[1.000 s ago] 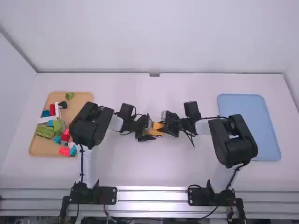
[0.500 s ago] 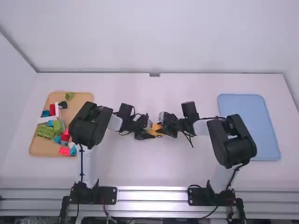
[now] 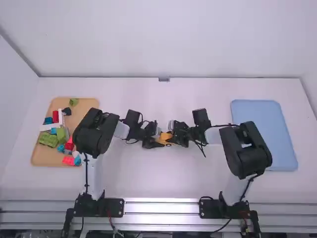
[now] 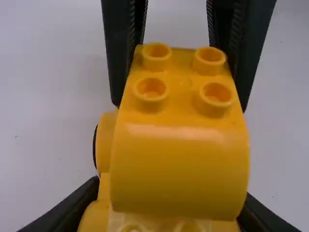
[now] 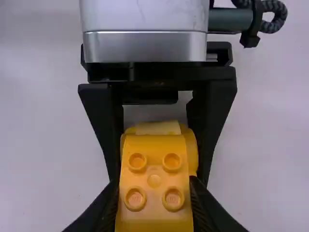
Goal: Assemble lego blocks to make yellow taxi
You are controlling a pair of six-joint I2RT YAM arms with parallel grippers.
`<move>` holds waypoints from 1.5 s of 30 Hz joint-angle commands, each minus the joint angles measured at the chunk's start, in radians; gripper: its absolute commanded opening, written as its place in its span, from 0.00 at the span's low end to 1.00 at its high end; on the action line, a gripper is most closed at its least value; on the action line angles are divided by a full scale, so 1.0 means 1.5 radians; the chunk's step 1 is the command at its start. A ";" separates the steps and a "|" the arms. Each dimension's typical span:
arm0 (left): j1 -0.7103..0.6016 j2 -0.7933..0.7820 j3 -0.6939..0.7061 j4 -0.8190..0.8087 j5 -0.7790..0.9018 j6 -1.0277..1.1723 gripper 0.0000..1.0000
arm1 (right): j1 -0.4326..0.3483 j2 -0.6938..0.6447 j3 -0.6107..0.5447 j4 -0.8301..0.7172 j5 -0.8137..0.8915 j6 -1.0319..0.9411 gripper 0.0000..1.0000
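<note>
Over the middle of the table, my left gripper [image 3: 155, 141] and my right gripper [image 3: 175, 133] face each other around yellow blocks [image 3: 165, 138]. In the left wrist view, my left gripper [image 4: 171, 193] is shut on the yellow car base [image 4: 104, 191], which has a round yellow wheel part [image 4: 106, 140] at one side. A curved yellow block [image 4: 178, 169] with four studs lies over the base, partly hiding it. In the right wrist view, my right gripper [image 5: 154, 181] is shut on this studded block [image 5: 154, 181]. Whether block and base are pressed together, I cannot tell.
On the left, a tan tray [image 3: 79, 106] holds several loose blocks, among them green blocks [image 3: 48, 139], a red block [image 3: 55, 116] and a white block [image 3: 49, 127]. A blue tray [image 3: 262, 134] lies at the right.
My right gripper has shifted slightly left toward the left one, with the studded block in it. My left gripper has stayed almost in place, still around the base.
</note>
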 commanded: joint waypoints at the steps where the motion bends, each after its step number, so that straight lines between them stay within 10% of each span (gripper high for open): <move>1: 0.006 0.013 -0.008 -0.015 -0.036 -0.008 0.38 | 0.000 0.004 0.002 -0.001 -0.005 -0.010 0.04; 45: 0.006 0.012 -0.008 -0.020 -0.034 -0.008 0.43 | 0.001 0.069 0.060 -0.058 -0.054 -0.077 0.00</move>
